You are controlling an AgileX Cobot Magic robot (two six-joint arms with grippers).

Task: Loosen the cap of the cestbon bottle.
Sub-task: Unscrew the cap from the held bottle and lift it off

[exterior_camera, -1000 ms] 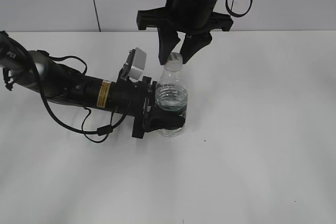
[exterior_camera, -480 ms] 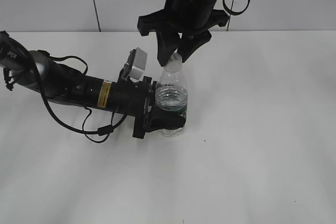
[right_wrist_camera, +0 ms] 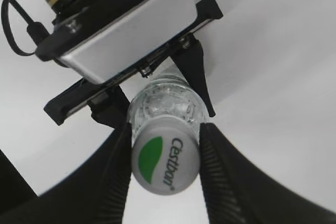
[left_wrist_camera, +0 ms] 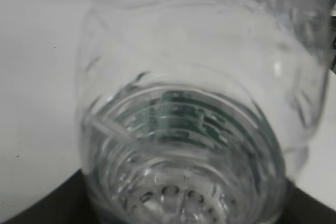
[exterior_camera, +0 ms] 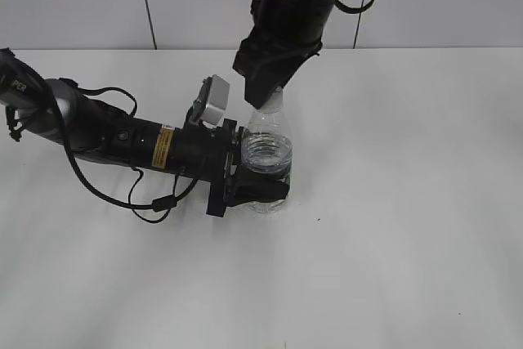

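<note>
On the white bench (exterior_camera: 392, 243) we find the cestbon bottle (exterior_camera: 267, 153) upright, clear and ribbed, water inside, its dark green label band low down. Its cap (right_wrist_camera: 165, 162) is white with a green leaf mark. We see the left gripper (exterior_camera: 255, 191) clamped on the body and the right gripper (right_wrist_camera: 165, 169) closed on the cap.

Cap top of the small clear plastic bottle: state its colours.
White round cap with a green leaf mark and dark lettering; right wrist view.
</note>
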